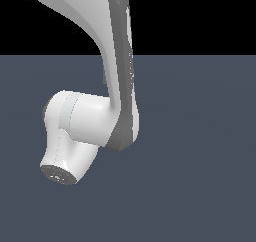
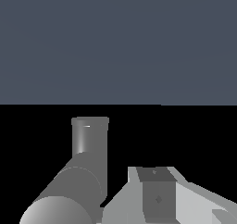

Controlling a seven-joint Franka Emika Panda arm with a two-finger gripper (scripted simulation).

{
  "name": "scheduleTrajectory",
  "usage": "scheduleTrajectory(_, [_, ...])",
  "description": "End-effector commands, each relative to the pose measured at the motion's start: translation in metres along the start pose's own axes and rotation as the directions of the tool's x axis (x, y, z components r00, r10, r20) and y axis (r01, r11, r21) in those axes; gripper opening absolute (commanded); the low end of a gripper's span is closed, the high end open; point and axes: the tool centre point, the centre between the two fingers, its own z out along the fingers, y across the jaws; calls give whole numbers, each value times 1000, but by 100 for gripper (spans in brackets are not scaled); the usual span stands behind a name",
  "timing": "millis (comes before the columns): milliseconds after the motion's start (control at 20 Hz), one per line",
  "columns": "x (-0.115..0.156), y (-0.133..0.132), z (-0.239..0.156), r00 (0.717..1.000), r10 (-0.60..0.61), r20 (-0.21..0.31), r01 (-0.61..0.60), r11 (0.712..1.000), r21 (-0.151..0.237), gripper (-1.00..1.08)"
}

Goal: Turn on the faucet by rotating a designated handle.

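Observation:
In the wrist view, grey metal cylinders of the faucet fill the near field. A thick barrel [image 2: 65, 190] runs diagonally, and a narrower lipped tube [image 2: 90, 135] rises from it. I cannot tell whether either one is the handle. My gripper [image 2: 118, 197] sits right beside the barrel. One light grey finger [image 2: 157, 193] shows, and the other is hidden behind the barrel. The gap between the fingers cannot be read. In the exterior view the faucet and gripper are hidden behind the white arm [image 1: 117, 86].
The arm's bulky white links and a round joint end [image 1: 57, 173] take up the exterior view's left and middle. Behind them is a flat blue-grey floor [image 1: 200, 161], with black background above it.

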Motion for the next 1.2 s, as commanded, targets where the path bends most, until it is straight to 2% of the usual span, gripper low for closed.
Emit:
scheduleTrajectory(0, [-11, 4, 0, 1000, 0, 0, 0, 1000, 0, -100])
scheduleTrajectory(150, [-19, 7, 0, 1000, 0, 0, 0, 1000, 0, -100])
scheduleTrajectory(200, [-8, 1, 0, 1000, -4, -12, 4, 1000, 6, -100])
scheduleTrajectory(800, [-57, -12, 0, 1000, 0, 0, 0, 1000, 0, -100])
scheduleTrajectory(850, [-57, -12, 0, 1000, 0, 0, 0, 1000, 0, -100])
scheduleTrajectory(900, [-31, -16, -1, 999, -7, -40, 8, 1000, 4, -100])
scheduleTrajectory(1150, [-48, -32, 0, 1000, -4, -24, 4, 1000, 2, -100])
